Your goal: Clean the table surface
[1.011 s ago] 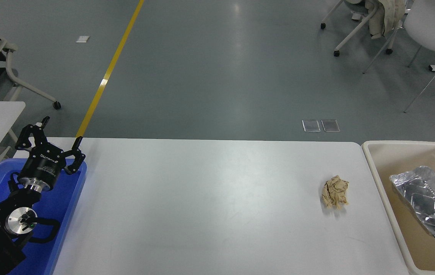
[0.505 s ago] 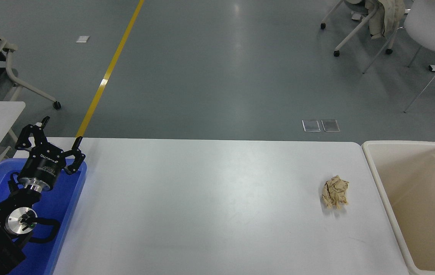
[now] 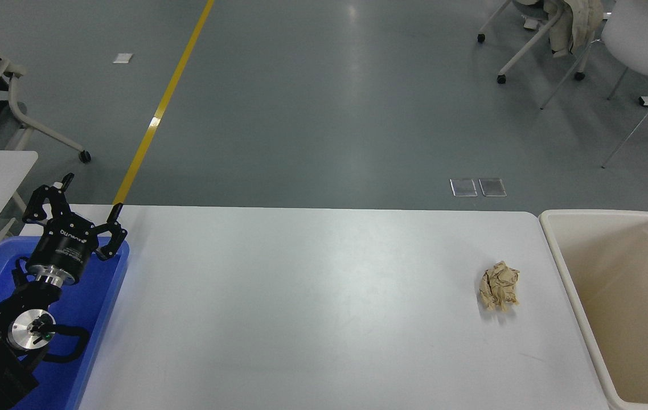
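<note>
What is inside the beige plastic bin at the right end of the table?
The visible part of the beige plastic bin shows only bare walls and floor. Its near right corner runs out of frame, so that part cannot be checked.

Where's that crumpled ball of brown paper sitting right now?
In the head view, the crumpled brown paper lies on the right part of the white table surface, close to the beige bin at the table's right end, but not touching it.

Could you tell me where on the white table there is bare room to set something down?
Almost everywhere: the table surface is bare from the blue bin and the parked left gripper across to the crumpled paper wad. Only a narrow strip lies between the wad and the beige bin.
</note>
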Tool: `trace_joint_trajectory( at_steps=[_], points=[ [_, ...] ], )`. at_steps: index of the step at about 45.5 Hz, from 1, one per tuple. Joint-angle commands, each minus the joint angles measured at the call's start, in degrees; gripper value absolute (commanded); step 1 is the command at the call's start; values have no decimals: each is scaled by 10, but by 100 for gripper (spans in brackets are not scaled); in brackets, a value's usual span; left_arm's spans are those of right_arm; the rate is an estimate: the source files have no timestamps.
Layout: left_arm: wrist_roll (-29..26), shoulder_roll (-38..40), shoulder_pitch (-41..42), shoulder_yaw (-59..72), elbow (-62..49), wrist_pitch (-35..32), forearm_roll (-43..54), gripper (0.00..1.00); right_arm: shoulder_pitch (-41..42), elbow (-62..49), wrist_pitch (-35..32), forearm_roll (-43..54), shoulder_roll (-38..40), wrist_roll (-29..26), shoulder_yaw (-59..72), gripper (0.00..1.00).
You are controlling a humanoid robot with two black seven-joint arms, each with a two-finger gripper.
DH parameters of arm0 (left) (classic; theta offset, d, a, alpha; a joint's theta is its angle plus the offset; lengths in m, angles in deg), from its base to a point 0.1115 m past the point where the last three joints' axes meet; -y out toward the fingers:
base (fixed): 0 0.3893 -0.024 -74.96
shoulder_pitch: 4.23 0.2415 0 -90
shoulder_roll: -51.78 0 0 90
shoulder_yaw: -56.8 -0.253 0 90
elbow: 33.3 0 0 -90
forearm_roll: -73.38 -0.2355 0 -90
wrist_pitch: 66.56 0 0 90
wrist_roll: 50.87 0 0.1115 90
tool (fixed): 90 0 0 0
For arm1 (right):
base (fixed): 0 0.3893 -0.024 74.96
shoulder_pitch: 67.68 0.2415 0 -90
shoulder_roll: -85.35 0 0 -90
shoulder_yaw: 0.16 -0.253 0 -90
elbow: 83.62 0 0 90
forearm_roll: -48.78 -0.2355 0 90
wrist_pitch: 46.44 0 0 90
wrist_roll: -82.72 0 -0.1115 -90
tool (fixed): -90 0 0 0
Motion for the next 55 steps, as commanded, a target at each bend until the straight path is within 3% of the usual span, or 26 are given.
trace_joint_trajectory(
  at_steps=[1, 31, 55],
  points=[
    [0, 0, 0, 0, 0, 0, 0, 100, 54, 35, 1, -74, 30, 42, -15, 98],
    [0, 0, 0, 0, 0, 0, 0, 100, 110, 216, 1, -73, 59, 62, -252, 99],
    [0, 0, 0, 0, 0, 1, 0, 100, 54, 381, -7, -66, 13, 62, -396, 99]
  ],
)
